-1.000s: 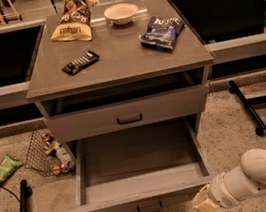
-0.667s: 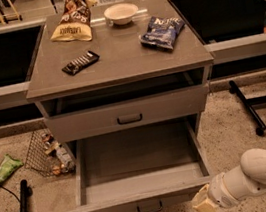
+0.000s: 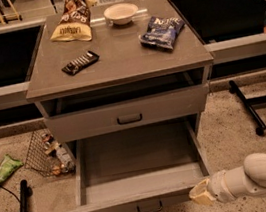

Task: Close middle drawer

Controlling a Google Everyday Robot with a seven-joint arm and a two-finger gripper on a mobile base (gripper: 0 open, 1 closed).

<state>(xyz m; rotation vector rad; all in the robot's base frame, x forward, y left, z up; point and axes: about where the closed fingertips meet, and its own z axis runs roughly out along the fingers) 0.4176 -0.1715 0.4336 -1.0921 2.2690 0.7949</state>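
Observation:
The middle drawer point(image 3: 141, 182) is pulled far out of the grey cabinet point(image 3: 115, 62). It is a long plain grey box with nothing in it, and its flat front panel carries a small dark loop handle point(image 3: 150, 208). My gripper point(image 3: 201, 193), cream-tipped on a white arm, sits low at the right end of that front panel, touching or very close to its front right corner. The drawer above point(image 3: 128, 115), with the same kind of handle, is nearly shut. The lowest drawer is hidden under the open one.
On the cabinet top lie a yellow chip bag point(image 3: 71, 18), a white bowl point(image 3: 121, 13), a blue chip bag point(image 3: 162, 31) and a dark snack bar point(image 3: 80, 62). A wire basket point(image 3: 47, 154) of litter stands on the floor at left. A black stand leg point(image 3: 247, 106) lies at right.
My gripper has edged slightly up against the open drawer's front right corner. The drawer has not visibly moved.

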